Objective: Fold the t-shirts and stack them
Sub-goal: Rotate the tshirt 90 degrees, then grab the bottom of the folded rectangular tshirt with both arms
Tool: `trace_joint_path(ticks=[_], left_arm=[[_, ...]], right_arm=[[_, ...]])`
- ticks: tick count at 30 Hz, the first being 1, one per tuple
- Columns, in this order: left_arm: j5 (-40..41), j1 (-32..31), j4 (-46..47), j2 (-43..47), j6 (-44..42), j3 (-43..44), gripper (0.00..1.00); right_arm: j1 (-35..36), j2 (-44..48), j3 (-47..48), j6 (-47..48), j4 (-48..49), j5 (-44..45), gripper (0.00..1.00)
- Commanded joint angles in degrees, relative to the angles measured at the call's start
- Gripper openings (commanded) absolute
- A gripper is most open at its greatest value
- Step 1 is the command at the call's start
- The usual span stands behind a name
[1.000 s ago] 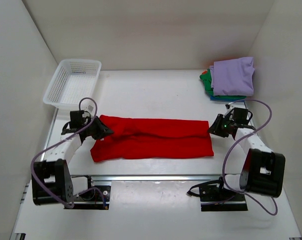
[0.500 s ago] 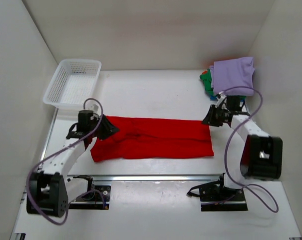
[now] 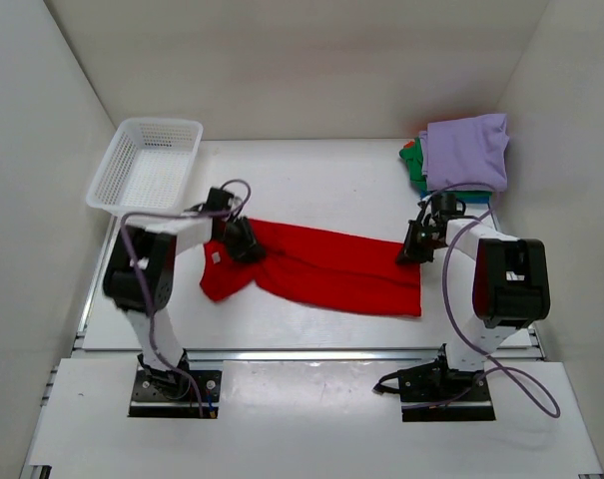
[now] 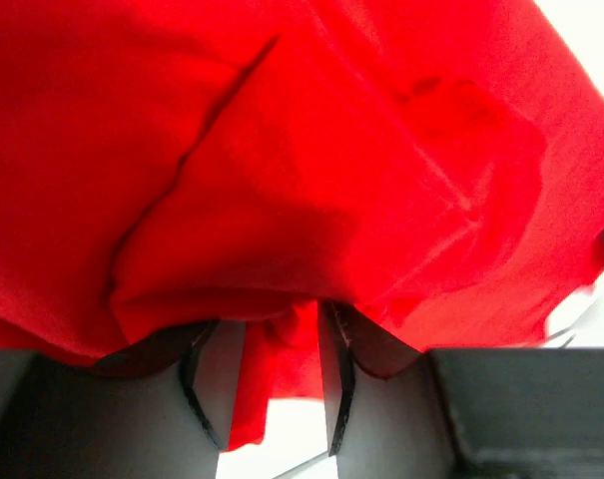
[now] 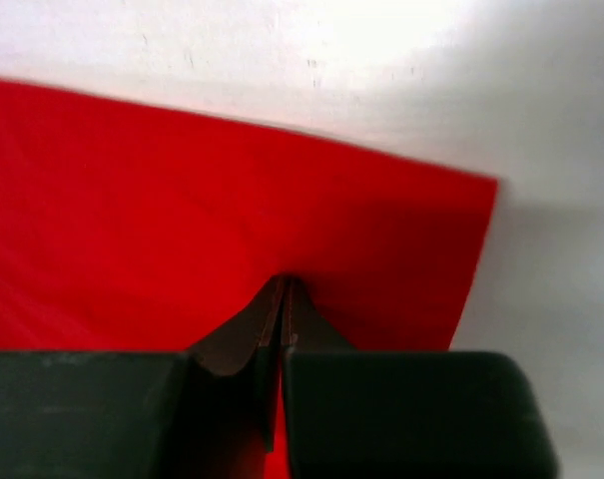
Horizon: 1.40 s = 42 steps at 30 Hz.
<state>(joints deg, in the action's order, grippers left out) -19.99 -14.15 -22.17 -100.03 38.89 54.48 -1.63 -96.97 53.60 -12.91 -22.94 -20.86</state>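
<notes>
While at least four folded shirts are already piled at 1 o'clock on the table, the red t-shirt is judged unfinished. Pile recorded: lavender t-shirt on top, green t-shirt and a bit of an orange-red one showing at the 9 o'clock edge, teal t-shirt showing beneath at the 6 o'clock edge. The red t-shirt is laid at table centre as a long band from 9 o'clock to 3 o'clock, near the pile but apart from it, and its 9 o'clock end is bunched where the left gripper meets it. Left gripper: jaws are seen partly apart in the wrist view, with a fold of red cloth hanging between them and not filling the gap, so no firm hold is judged. Right gripper: closed tight on the band's 3 o'clock edge. Progress on the red t-shirt is judged early: spreading it flat, folding and placing on the pile are left. Basket noted at 10 o'clock: white mesh, with no cloth seen inside.
</notes>
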Motion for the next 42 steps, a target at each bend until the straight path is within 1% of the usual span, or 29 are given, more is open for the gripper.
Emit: trace_joint_path(ticks=[1,2,3,5,6,8,9,10,12,14,15,17,19,20,23,25,26,27,28,29,30,32,33,34,35,36,37,40,42], left_arm=[[3.2,-1.1,-3.2,-13.0,-2.8,16.9,0.45],[2.9,-1.6,-5.3,-17.6,-2.6,24.8,0.44],[2.5,-2.5,-6.7,-20.5,-2.6,29.1,0.44],[1.9,-3.5,-13.1,-30.6,-2.8,46.2,0.44],[1.9,-4.3,-15.0,-33.2,-2.8,50.7,0.44],[0.4,-4.9,-22.9,-44.0,-2.9,69.0,0.45],[-0.6,-5.3,-24.7,-49.6,-2.8,78.8,0.45],[-1.7,-5.4,-28.9,-52.3,-2.3,83.8,0.46],[-3.6,-5.0,-33.4,-61.6,-0.1,100.5,0.46],[-6.6,-4.5,-33.2,-64.5,0.8,104.6,0.46],[-6.7,-4.1,-31.9,-64.4,1.0,103.8,0.46],[-7.6,-4.3,-28.7,-62.1,-0.1,99.2,0.48],[-8.6,-4.0,-25.2,-57.6,-0.3,93.3,0.5],[-9.0,-3.7,-24.2,-56.4,-0.4,92.3,0.53],[-10.1,-3.3,-24.3,-49.8,-0.3,91.9,0.65],[-11.0,-2.4,-25.3,-45.9,-1.1,90.8,0.68],[-10.8,-2.1,-27.1,-44.5,-2.1,89.7,0.69],[-10.3,-1.8,-29.9,-41.3,-4.3,88.4,0.68],[-10.1,-1.9,-32.5,-37.1,-7.2,84.0,0.7],[-8.3,-1.8,-33.0,-34.5,-8.6,75.6,0.7],[-7.4,-2.0,-31.1,-27.7,-10.3,69.9,0.69],[-8.3,-1.5,-22.0,-10.5,-9.3,41.0,0.71],[-9.6,-1.0,-16.3,-6.1,-7.8,34.4,0.71],[-9.7,-0.8,-12.8,1.2,-7.2,23.2,0.72],[-7.8,-0.7,-12.8,6.9,-8.1,14.7,0.71],[-6.0,-1.8,-13.5,9.7,-8.7,11.5,0.72],[-4.1,-3.1,-14.0,14.4,-9.3,5.2,0.72],[-5.3,-6.1,-9.2,25.6,-6.4,-14.4,0.72],[-5.1,-8.5,-6.4,29.6,-3.5,-20.7,0.72]], right_arm=[[2.9,1.2,-2.9,-5.9,-5.4,4.5,0.0],[5.2,2.5,-4.6,-7.7,-5.4,4.3,0.02],[6.1,3.9,-7.0,-8.5,-5.4,4.1,0.01],[11.8,6.7,-11.3,-13.8,-3.7,3.5,0.02],[13.9,8.8,-14.2,-15.1,-2.9,3.5,0.01],[21.8,11.4,-18.4,-22.6,2.1,1.7,0.01],[23.7,12.6,-21.1,-26.0,5.4,0.0,0.01],[26.9,12.9,-23.5,-27.8,7.2,-1.0,0.0],[33.1,12.6,-26.3,-33.5,14.2,-2.9,0.0],[36.8,11.4,-28.0,-35.7,18.2,-3.7,0.0],[38.6,11.2,-28.5,-36.0,20.7,-4.2,0.01],[39.9,10.7,-28.1,-34.7,22.1,-4.7,0.0],[40.0,12.0,-26.7,-31.2,22.6,-3.6,0.04],[39.0,14.0,-25.8,-30.1,22.7,-3.6,0.07],[34.7,18.6,-22.4,-24.4,19.9,-5.4,0.21],[32.0,20.8,-18.9,-20.1,15.2,-6.0,0.33],[30.8,22.0,-15.6,-18.2,11.2,-5.2,0.39],[29.5,23.6,-13.2,-16.5,9.1,-4.1,0.47],[27.3,23.9,-12.4,-14.5,5.9,-3.8,0.52],[26.4,24.6,-11.1,-12.9,2.5,-3.7,0.54],[23.7,25.2,-11.0,-12.5,0.8,-4.2,0.56],[20.3,26.2,-12.2,-11.4,-3.7,-6.3,0.59],[19.4,26.8,-13.9,-11.4,-4.6,-6.2,0.59],[19.2,28.3,-15.7,-11.1,-5.4,-6.6,0.59],[20.3,28.8,-16.7,-11.8,-5.9,-6.3,0.59],[21.0,30.2,-19.1,-12.2,-5.3,-6.4,0.59],[22.1,31.3,-21.3,-13.2,-4.3,-6.5,0.6],[25.8,31.7,-25.4,-16.5,-1.5,-5.9,0.6],[28.5,31.5,-26.5,-17.8,-0.8,-5.2,0.6]])
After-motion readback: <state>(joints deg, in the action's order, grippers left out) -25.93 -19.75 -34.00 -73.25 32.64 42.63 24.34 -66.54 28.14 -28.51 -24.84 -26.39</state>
